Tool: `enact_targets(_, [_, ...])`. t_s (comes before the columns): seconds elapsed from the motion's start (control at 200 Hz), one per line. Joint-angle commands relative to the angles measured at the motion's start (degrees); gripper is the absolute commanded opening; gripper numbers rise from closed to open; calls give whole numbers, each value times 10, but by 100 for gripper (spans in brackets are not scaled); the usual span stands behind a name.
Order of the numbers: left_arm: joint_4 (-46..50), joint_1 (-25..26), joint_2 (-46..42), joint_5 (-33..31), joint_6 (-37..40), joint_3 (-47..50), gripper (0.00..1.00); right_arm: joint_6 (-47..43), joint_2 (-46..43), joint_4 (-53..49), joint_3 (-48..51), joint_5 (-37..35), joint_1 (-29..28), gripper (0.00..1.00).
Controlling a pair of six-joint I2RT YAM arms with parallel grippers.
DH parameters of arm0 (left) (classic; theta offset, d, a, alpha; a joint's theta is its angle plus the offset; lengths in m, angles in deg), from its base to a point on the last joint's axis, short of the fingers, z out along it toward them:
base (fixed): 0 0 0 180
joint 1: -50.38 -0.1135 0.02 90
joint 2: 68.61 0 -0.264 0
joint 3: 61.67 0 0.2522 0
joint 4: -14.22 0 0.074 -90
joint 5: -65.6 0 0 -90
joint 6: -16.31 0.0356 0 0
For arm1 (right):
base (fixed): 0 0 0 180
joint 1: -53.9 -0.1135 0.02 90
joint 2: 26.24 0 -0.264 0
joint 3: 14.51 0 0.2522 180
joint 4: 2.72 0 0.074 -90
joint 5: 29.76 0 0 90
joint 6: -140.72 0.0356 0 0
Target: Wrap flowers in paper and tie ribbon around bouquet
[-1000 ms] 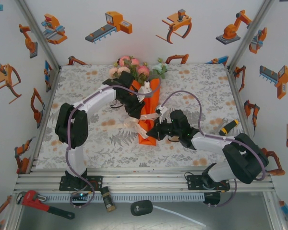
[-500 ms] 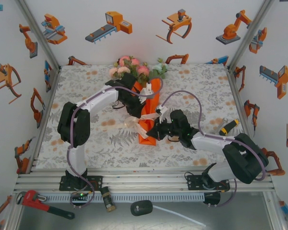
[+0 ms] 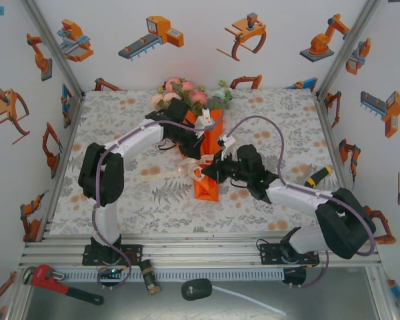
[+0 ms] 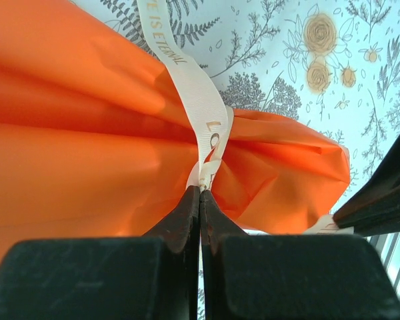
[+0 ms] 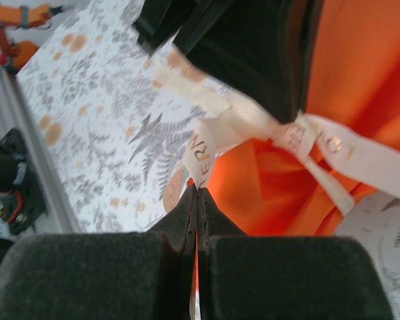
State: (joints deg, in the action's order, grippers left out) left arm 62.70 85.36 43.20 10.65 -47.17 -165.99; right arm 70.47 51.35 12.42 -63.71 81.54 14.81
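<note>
Cinching the creased bouquet (image 4: 87,147), ribbon (image 4: 200,100) is pinched by left tool (image 4: 200,190) and right tool (image 5: 195,191).

left gripper (image 4: 201,190) pinching ribbon (image 4: 207,113) | ribbon cinches paper (image 4: 87,133) | dark shape (image 4: 387,193) right, likely robot part

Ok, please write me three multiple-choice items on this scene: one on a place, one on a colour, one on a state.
1. Where do the flowers lie?
A) at the far end of the paper
B) at its near end
C) beside its middle

2. What colour is the paper?
A) blue
B) orange
C) white

3. How is the left gripper?
A) wide open
B) shut on nothing
C) shut on the ribbon

Answers: 1 A, the heads lie at the top end in the overhead view. 2 B, the wrap is bright orange. 3 C, the closed fingertips pinch the cream strip.
</note>
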Motion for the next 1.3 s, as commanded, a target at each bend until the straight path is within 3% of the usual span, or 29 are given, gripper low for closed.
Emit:
enact_targets(0.0, [-16, 4, -20, 15, -31, 6, 10, -27, 12, -10, -33, -68, 4, 0])
enact_targets(0.08, [-19, 4, -22, 10, -41, 6, 22, -41, 25, -18, -45, -87, 7, 0])
enact_targets(0.155, [-22, 4, -23, 11, -46, 7, 25, -54, 36, -20, -52, -108, 8, 0])
enact_targets(0.25, [-25, 4, -23, 13, -51, 8, 23, -57, 56, -21, -63, -106, 9, 0])
enact_targets(0.38, [-19, 2, -22, 12, -55, 9, 10, -45, 78, -4, -57, -83, 9, 0])
enact_targets(0.541, [-6, -8, -30, -4, -50, 17, 18, -48, 68, 1, -26, -28, 9, 0])
enact_targets(0.776, [-4, -16, -25, 1, -66, 25, 18, -29, 60, -6, 3, 36, 7, 0])
enact_targets(1.081, [-13, -23, -4, 54, -69, 31, 18, -24, 66, -1, 14, 55, 5, 0])
enact_targets(1.297, [-11, -40, -24, 52, -64, 39, 22, -23, 66, 3, 15, 56, 5, 0])
